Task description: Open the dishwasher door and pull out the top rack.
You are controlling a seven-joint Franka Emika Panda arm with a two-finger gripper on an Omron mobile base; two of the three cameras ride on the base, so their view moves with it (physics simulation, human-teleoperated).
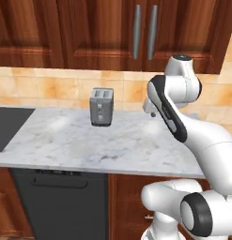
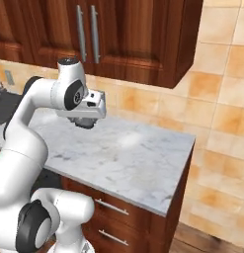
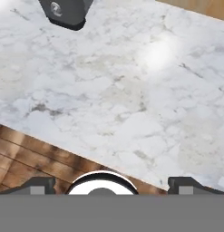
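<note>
Dishwasher door (image 1: pixel 61 206) shut | arm raised over counter (image 1: pixel 136 140) | jaws spread wide, holding nothing

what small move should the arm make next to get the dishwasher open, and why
Probably swing the hand down and left toward the bar handle of the dishwasher door. The door looks shut below the counter, while the open gripper hangs above the marble, fingers spread.
</note>
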